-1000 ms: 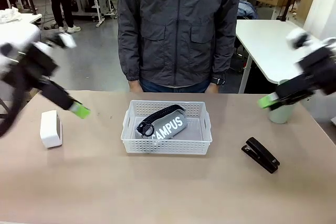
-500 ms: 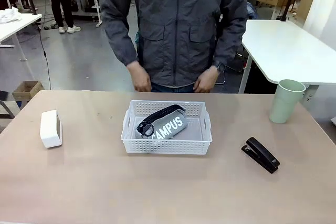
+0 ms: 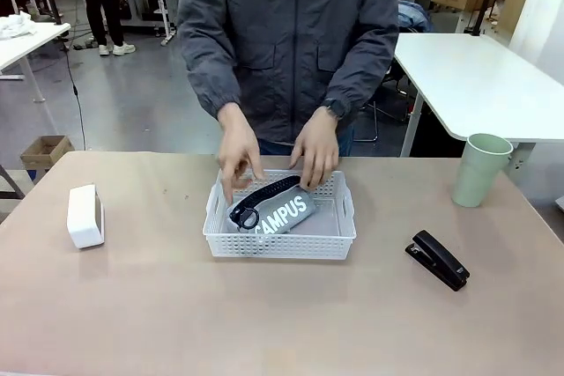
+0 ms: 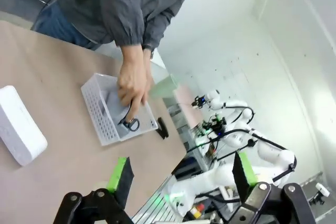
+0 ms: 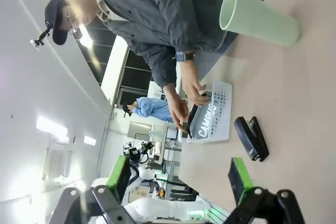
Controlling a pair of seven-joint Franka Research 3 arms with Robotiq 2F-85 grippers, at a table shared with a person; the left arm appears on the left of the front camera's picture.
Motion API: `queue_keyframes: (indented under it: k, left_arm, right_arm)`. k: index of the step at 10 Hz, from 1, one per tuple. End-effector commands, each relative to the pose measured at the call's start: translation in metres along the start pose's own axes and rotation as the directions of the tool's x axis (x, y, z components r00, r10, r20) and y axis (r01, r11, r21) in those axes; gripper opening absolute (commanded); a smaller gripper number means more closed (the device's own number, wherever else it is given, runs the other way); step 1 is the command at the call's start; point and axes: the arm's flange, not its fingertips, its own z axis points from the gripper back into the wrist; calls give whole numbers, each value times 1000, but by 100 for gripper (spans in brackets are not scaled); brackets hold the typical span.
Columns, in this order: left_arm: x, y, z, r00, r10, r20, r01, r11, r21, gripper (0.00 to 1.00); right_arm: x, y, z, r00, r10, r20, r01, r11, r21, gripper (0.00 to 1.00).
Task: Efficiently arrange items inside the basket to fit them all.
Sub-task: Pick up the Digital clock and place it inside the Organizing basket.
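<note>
1. My left gripper (image 4: 181, 170) hangs high off the table (image 3: 159, 305), jaws spread and holding nothing, I'd guess to leave the person room.
2. The white boxy device (image 3: 85, 216) lies outside, well left of the basket (image 3: 280, 246).
3. Inside the basket, the grey pouch (image 3: 284, 210) lies diagonally, wasting floor. The person's right hand (image 3: 236, 154) and left hand (image 3: 315, 149) are on it, probably to square it up.
4. The black stapler (image 3: 438, 260) lies right of the basket, and the green cup (image 3: 479, 170) stands upright beyond it.
5. My right gripper (image 5: 179, 174) is likewise spread and empty.
</note>
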Motion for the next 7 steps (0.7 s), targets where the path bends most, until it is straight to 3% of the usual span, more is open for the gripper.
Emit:
queue_keyframes:
  k: [1,2,3,7]
  left_arm:
    - [-21,3,-29,999,38,29,-39,999,11,100]
    - [-23,5,-37,990,94,109,-104,991,85,100]
    - [2,8,-4,999,32,18,-32,999,0,100]
    - [2,8,-4,999,32,18,-32,999,0,100]
  right_arm:
    - [-3,9,-12,997,65,33,-64,998,-26,100]
    - [0,0,0,1000,0,0,0,1000,0,100]
    - [0,0,0,1000,0,0,0,1000,0,100]
    - [0,0,0,1000,0,0,0,1000,0,100]
